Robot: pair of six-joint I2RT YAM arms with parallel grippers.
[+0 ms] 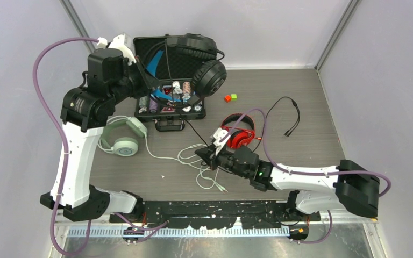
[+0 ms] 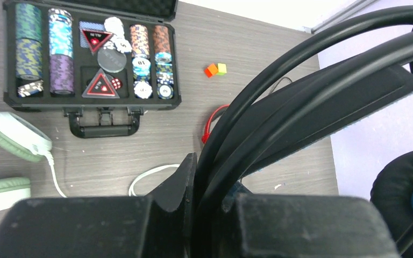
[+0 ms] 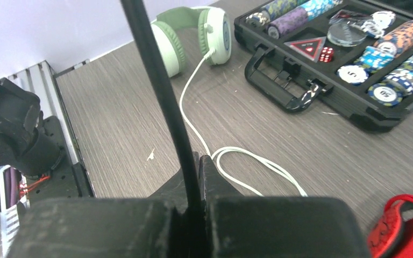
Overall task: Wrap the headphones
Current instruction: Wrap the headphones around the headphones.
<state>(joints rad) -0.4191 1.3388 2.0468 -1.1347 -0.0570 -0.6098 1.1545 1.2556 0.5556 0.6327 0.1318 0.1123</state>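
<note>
My left gripper (image 1: 151, 80) is shut on the headband of the black headphones (image 1: 203, 67), holding them in the air above the open case; the headband (image 2: 301, 102) crosses the right half of the left wrist view. Their thin black cable (image 1: 193, 129) runs down to my right gripper (image 1: 203, 154), which is shut on it low over the table; the cable (image 3: 156, 80) rises between the fingers. The mint-green headphones (image 1: 122, 137) lie at the left, with their white cable (image 1: 166, 157) looping toward the right gripper. The red headphones (image 1: 239, 131) lie beside the right wrist.
An open black case (image 1: 164, 110) of poker chips stands at the back left. Small orange and green cubes (image 1: 230, 97) lie right of it. A loose black split cable (image 1: 287, 115) lies at the right. The white cable loops (image 3: 253, 164) lie under the right gripper.
</note>
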